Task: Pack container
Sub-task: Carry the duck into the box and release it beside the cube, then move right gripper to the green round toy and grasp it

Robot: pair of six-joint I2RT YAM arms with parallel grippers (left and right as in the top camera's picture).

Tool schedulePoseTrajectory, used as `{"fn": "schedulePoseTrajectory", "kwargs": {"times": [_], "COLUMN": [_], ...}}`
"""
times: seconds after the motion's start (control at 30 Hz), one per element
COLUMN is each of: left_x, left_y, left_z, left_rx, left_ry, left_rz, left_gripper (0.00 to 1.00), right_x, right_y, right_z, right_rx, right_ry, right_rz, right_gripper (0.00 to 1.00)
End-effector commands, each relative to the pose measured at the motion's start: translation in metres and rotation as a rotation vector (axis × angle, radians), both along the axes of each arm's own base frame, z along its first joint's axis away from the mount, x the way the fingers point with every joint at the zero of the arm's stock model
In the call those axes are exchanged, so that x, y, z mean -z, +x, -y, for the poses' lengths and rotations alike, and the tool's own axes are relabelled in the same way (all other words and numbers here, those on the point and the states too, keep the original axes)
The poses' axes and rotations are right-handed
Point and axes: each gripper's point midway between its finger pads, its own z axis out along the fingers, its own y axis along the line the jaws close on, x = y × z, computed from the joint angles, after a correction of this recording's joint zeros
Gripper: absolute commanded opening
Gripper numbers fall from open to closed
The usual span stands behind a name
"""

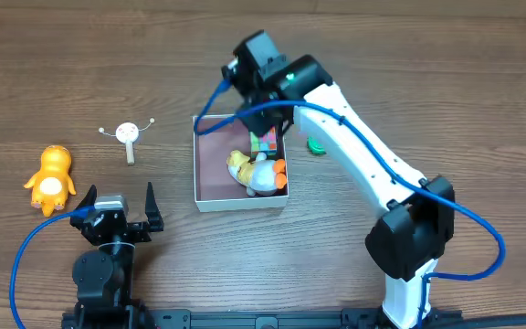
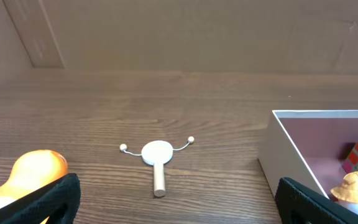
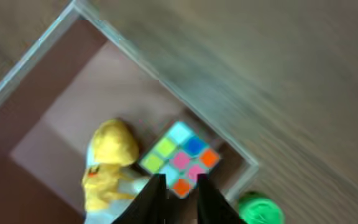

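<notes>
The container (image 1: 240, 205) is a square, shallow white-walled box with a pinkish-brown inside, at the table's middle. It holds a multicoloured cube (image 1: 265, 142) and a yellow and white duck toy (image 1: 238, 164) with orange feet (image 1: 267, 175). My right gripper (image 1: 263, 123) hangs over its far right corner. In the right wrist view its fingers (image 3: 178, 183) are nearly together and empty, above the cube (image 3: 182, 155) beside the duck toy (image 3: 110, 162). My left gripper (image 1: 117, 203) is open and empty near the front edge, and its wrist view (image 2: 179, 205) shows bare table between the fingers.
An orange figure (image 1: 50, 178) lies at the left, also in the left wrist view (image 2: 33, 174). A white rattle-drum toy with a wooden handle (image 1: 129, 135) lies between it and the container. A green object (image 1: 317, 145) lies just right of the container.
</notes>
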Motion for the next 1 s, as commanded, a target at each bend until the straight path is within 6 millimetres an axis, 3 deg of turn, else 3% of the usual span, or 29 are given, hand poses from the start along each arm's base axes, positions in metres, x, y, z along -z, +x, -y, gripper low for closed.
{"fn": "schedulePoseTrajectory", "kwargs": {"times": [0.0, 0.03, 0.07, 0.1, 0.17, 0.23, 0.37, 0.53, 0.6, 0.7, 0.97], "left_x": [-0.001, -0.001, -0.001, -0.001, -0.001, -0.001, -0.001, -0.001, -0.001, -0.001, -0.001], "left_y": [0.000, 0.000, 0.000, 0.000, 0.000, 0.000, 0.000, 0.000, 0.000, 0.000, 0.000], "left_z": [-0.003, -0.003, -0.003, -0.003, -0.003, -0.003, -0.003, -0.003, -0.003, -0.003, -0.003], "left_rx": [-0.015, -0.015, -0.015, -0.015, -0.015, -0.015, -0.015, -0.015, -0.015, -0.015, -0.015], "left_ry": [-0.012, -0.012, -0.012, -0.012, -0.012, -0.012, -0.012, -0.012, -0.012, -0.012, -0.012], "left_rz": [0.006, 0.006, 0.006, 0.006, 0.006, 0.006, 0.006, 0.006, 0.006, 0.006, 0.006], "left_gripper": [1.00, 1.00, 1.00, 1.00, 1.00, 1.00, 1.00, 1.00, 1.00, 1.00, 1.00], "right_x": [-0.026, -0.029, -0.027, -0.025, -0.020, -0.016, -0.001, 0.054, 0.071, 0.081, 0.095], "right_y": [0.031, 0.037, 0.039, 0.040, 0.041, 0.037, 0.028, 0.022, 0.017, 0.011, 0.020], "right_z": [0.038, 0.052, 0.068, 0.082, 0.121, 0.141, 0.140, 0.148, 0.149, 0.141, 0.137], "right_rx": [0.185, 0.252, 0.293, 0.325, 0.459, 0.527, 0.545, 0.653, 0.656, 0.652, 0.690], "right_ry": [-0.065, -0.069, -0.079, -0.093, -0.103, -0.078, 0.051, 0.012, -0.012, 0.017, 0.037], "right_rz": [0.110, 0.109, 0.090, 0.068, 0.012, -0.057, -0.199, -0.298, -0.335, -0.396, -0.397], "right_gripper": [0.26, 0.31, 0.42, 0.46, 0.65, 0.70, 0.74, 0.74, 0.82, 0.84, 0.82]}}
